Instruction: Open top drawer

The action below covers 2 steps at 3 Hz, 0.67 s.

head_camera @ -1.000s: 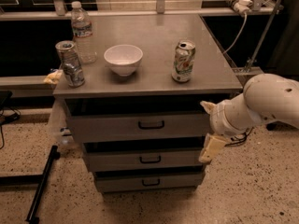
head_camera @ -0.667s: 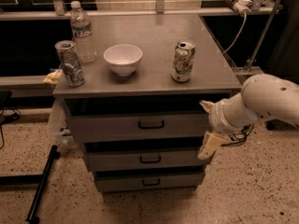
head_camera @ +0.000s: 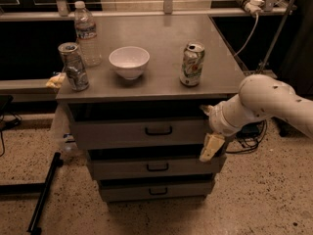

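The top drawer is the widest grey metal front, just under the cabinet top, with a small black bar handle at its centre. A dark gap shows above the front. My gripper is at the drawer's right end, on the white arm reaching in from the right. It is open and empty, with one cream finger pointing down over the right edge of the middle drawer. The gripper is to the right of the handle and apart from it.
On the cabinet top stand a water bottle, a can at the left edge, a white bowl and a can at the right. The bottom drawer is below. A black pole lies on the floor to the left. Cables hang at the right.
My gripper and arm have shifted slightly left and down, closer to the right end of the top drawer. The drawers and the things on top have not moved.
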Each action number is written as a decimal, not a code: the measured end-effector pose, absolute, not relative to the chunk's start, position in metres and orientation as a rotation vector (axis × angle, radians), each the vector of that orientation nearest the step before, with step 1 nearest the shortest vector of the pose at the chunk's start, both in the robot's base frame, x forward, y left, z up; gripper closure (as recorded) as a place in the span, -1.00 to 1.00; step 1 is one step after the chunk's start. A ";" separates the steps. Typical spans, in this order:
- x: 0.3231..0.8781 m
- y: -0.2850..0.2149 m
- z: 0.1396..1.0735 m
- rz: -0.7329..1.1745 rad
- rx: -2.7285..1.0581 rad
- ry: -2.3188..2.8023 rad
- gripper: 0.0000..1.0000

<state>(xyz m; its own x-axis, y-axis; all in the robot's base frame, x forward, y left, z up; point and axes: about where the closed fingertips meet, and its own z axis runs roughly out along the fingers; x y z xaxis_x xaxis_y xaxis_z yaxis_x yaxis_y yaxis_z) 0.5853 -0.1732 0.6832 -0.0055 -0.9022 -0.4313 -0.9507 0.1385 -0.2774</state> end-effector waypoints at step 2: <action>0.607 -0.156 0.661 0.183 -1.822 1.892 -1.00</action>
